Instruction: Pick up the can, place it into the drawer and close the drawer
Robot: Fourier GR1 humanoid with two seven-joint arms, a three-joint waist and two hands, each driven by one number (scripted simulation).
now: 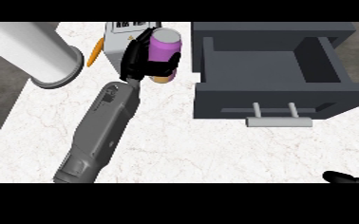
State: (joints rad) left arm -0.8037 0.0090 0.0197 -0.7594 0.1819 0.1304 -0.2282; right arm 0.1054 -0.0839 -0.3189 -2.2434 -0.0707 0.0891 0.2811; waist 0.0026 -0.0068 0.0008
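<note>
Grey cylinder (38, 54), carrot (94, 54), white box (125, 31).

Open drawer (270, 66) cavity unobstructed above

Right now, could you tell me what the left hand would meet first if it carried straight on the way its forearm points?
The left hand, curled round the purple can, points up and slightly right. Straight on lies the white box at the counter's far edge, probably first, though heights are unclear.

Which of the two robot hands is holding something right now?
The left robot hand, curled round the purple can; the right robot hand holds nothing visible.
</note>
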